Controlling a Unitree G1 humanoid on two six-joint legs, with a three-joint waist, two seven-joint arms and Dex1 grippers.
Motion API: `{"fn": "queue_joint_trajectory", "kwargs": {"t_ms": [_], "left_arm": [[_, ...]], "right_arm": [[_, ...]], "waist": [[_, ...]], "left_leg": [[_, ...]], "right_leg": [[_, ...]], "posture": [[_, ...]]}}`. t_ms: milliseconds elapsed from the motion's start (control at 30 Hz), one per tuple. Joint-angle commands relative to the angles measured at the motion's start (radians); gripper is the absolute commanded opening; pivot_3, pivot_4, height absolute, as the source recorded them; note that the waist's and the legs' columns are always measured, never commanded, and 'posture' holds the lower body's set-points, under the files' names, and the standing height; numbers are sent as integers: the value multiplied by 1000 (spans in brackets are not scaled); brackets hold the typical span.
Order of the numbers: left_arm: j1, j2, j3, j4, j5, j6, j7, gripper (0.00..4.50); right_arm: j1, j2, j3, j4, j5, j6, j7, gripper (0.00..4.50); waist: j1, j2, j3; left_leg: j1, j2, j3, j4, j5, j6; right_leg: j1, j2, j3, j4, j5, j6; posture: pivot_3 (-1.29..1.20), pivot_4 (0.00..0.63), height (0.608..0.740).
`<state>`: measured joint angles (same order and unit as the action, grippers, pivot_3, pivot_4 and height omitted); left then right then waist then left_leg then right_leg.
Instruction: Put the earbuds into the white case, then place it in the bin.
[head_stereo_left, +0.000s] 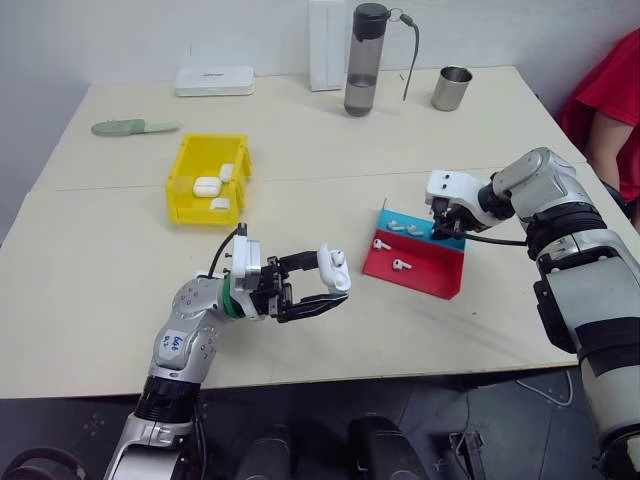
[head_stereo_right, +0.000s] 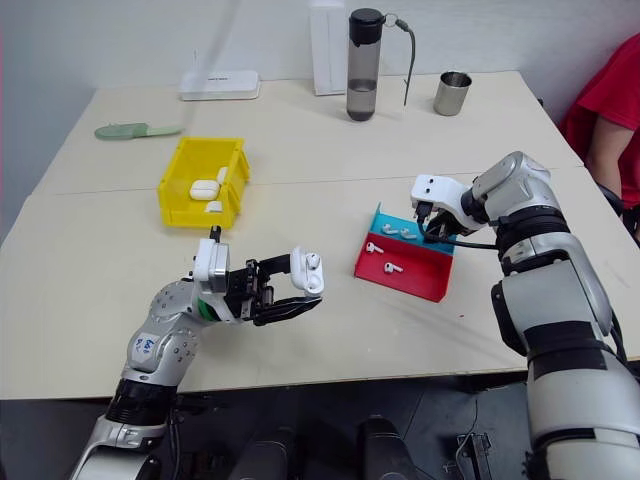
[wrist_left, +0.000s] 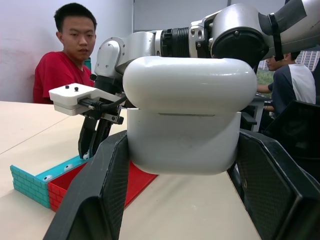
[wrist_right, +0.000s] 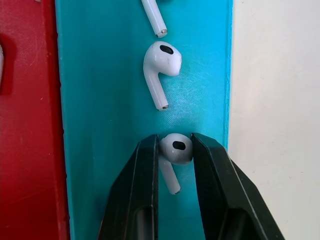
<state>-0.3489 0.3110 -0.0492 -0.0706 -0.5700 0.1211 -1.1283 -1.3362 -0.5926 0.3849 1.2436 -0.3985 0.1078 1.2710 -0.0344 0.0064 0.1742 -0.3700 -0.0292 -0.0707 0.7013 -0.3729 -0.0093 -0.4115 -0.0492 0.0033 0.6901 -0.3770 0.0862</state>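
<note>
My left gripper hovers over the table's front, shut on the white case, whose lid stands open; the left wrist view shows the case wedged between both fingers. My right gripper reaches down into the blue strip of the red and blue tray. In the right wrist view its fingers press on both sides of one earbud. Another earbud lies just beyond it. Two earbuds rest on the red part. The yellow bin at the left holds several white cases.
At the table's back stand a dark bottle, a steel cup, a tall white box and a flat white box. A green object lies far left. A person in red sits at the right edge.
</note>
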Motion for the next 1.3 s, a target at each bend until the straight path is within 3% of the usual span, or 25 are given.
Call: {"fn": "queue_joint_trajectory", "kwargs": {"t_ms": [33,100,200,567,733,833,933,1033,1100,1200,1300], "left_arm": [[-5,5,0,-36,-2,-14,-3,2768],[-4,5,-1,-36,-2,-14,-5,2768],[-6,4,-2,-33,-2,-15,-6,2768],[-5,2,-4,-34,-5,-13,-9,2768],[-10,1,7,-34,-22,-6,-12,2768],[-21,-2,15,-23,-36,-3,-18,2768],[-44,-8,26,-5,-57,8,-23,2768],[-69,-15,32,11,-73,26,-29,2768],[-89,-24,33,24,-82,38,-30,2768],[-116,-38,32,41,-85,55,-31,2768],[-137,-54,27,47,-89,74,-30,2768]], "right_arm": [[25,1,6,13,-12,3,9,955],[26,0,4,13,-11,3,9,955],[27,-2,1,11,-7,2,11,486],[-5,-30,-61,-9,41,26,33,465],[-59,-85,-212,-89,196,122,143,465],[-11,-115,-299,-246,327,239,267,465],[124,-116,-435,-566,548,475,323,465],[243,-55,-606,-867,792,789,199,465],[347,42,-736,-1089,965,943,73,465],[490,171,-821,-1361,1148,1074,-82,465],[579,297,-868,-1502,1288,1109,-242,465]], "waist": [[0,0,0],[0,0,0],[0,0,0],[0,0,0],[1,0,0],[3,0,0],[7,0,0],[8,0,0],[8,0,0],[7,0,0],[7,0,0]], "left_leg": [[0,0,0,0,0,0],[0,0,0,0,0,0],[0,0,0,0,0,0],[0,0,0,0,0,0],[-1,0,0,-1,0,0],[-1,0,0,-1,0,0],[-1,0,-1,-1,0,0],[-2,0,-1,0,0,0],[-2,0,-1,0,0,0],[-2,0,-2,0,0,0],[-2,-1,-2,-1,0,0]], "right_leg": [[0,0,0,0,0,0],[0,0,0,0,0,0],[0,0,0,0,0,0],[0,0,0,0,0,0],[-1,0,0,0,0,0],[-2,0,0,-1,0,0],[-1,0,0,-1,0,0],[0,0,-1,-1,0,0],[0,0,-1,1,0,0],[-1,0,-1,2,0,0],[0,-1,-1,3,0,0]], "posture": [[0,150,740],[0,150,740],[0,150,740],[0,150,740],[0,150,740],[0,150,740],[0,150,740],[0,150,740],[0,150,740],[0,150,740],[0,150,740]]}}
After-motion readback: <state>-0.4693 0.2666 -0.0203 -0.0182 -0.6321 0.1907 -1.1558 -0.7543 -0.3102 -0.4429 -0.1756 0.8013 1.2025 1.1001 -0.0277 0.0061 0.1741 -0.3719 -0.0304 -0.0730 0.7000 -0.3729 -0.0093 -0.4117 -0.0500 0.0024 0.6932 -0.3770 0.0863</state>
